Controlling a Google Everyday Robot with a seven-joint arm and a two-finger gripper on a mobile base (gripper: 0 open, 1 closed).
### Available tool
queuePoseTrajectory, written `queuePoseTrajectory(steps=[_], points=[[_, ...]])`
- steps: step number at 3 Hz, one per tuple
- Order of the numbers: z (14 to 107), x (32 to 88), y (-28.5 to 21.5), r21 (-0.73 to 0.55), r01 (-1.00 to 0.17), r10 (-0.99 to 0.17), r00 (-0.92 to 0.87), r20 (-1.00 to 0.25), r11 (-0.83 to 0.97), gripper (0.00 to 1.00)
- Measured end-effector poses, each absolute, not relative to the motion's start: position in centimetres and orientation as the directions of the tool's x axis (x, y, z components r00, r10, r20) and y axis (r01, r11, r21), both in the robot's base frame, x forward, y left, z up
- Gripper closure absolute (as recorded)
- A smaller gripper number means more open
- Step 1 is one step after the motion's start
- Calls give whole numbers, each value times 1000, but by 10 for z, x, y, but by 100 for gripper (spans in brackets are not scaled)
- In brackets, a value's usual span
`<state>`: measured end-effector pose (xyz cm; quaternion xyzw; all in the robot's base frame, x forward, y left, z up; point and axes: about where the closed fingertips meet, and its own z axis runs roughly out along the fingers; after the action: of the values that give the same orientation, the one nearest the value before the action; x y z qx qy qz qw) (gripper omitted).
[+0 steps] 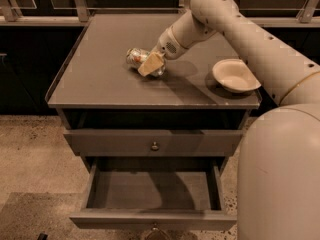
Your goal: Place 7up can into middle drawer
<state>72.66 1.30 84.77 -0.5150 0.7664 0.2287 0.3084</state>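
Observation:
The 7up can (134, 57) lies on its side on the grey cabinet top (100, 79), left of centre, with its shiny end pointing left. My gripper (147, 64) is down at the can's right part, reaching in from the right, and its cream tip covers part of the can. The middle drawer (152, 219) is pulled open below the cabinet front and its grey tray holds nothing.
A cream round bowl (235, 75) sits on the cabinet top at the right, under my arm. The upper drawer front (120, 143) with its knob is shut. My arm's large body (280, 174) fills the lower right. A railing runs behind the cabinet.

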Motion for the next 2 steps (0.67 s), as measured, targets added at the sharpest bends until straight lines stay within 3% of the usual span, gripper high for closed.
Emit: queuePoseTrajectory(steps=[1,2], points=[[848,727,13,33,-930,-648,-279,-708,365,100],[859,699,13,52,-953,-665,-247,-705,299,100]])
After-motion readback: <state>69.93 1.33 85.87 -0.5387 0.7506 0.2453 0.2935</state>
